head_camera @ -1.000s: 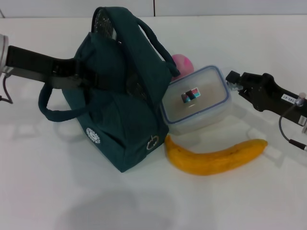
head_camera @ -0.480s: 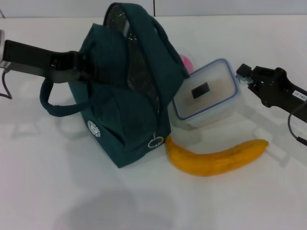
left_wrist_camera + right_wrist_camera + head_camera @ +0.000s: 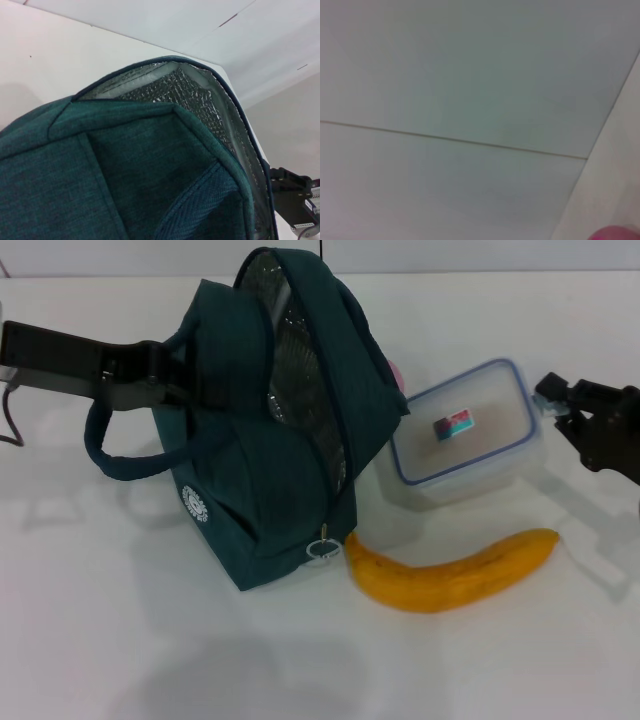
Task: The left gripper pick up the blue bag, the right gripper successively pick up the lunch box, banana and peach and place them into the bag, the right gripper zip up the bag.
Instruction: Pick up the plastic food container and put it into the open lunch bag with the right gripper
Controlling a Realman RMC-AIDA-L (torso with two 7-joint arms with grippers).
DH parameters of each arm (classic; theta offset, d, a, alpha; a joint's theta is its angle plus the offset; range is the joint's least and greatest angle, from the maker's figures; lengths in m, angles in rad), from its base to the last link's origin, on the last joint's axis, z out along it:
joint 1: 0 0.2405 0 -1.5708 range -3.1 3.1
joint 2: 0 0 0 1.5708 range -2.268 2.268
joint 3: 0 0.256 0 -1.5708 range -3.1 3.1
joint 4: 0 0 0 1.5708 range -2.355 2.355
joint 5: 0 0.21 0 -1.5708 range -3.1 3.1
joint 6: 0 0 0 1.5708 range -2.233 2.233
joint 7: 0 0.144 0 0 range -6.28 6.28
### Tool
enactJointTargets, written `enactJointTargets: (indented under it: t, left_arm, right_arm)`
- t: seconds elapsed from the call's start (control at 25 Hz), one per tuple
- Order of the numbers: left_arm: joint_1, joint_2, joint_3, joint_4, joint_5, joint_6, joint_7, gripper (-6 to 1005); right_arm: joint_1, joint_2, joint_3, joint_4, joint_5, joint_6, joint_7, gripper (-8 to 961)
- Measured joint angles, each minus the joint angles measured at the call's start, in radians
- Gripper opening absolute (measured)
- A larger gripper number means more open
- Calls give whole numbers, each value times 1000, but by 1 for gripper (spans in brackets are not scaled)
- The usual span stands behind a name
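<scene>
Over the last sec the blue bag tips further upright & shifts toward upper centre of the frame; its mouth w/ silver foil lining now gapes toward the right. The left gripper at upper left has the bag's near side raised; jaws are buried in the fabric, clenched on it, and the bag hangs from that spot. The lunch box has moved rightward, from pressed against the bag to just beside it, tilted, held up off the bench. The right gripper at far right edge sits at the box's right end; jaws are grasping the rim. Likely meaning: bag pickup done, box being drawn back to line up w/ the opening.

Peach is only a pink sliver behind the bag flap, touching or nearly so. Banana lies on the bench at lower centre, stem end near the zipper ring pull.

Room: bench open at lower left & bottom. Tight spot is between bag flap & box; the banana blocks a low path in front.
</scene>
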Motion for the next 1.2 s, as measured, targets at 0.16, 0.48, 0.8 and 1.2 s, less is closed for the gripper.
enactJointTargets:
  t: [0.16,0.48,0.8,1.2]
  left_arm:
    - [0,-3,0,-1,0,1,0,43]
    - [2,-7,2,-1,-4,3,0,43]
    - [4,-5,0,-1,-4,3,-1,44]
    - [1,-5,0,-1,-19,3,0,43]
  right_arm:
    - [-20,-4,2,-2,22,-18,10,109]
    - [-66,-10,13,-3,67,-67,33,115]
    - [-85,-13,14,-12,124,-139,55,121]
    - [-76,-8,16,-14,181,-206,107,128]
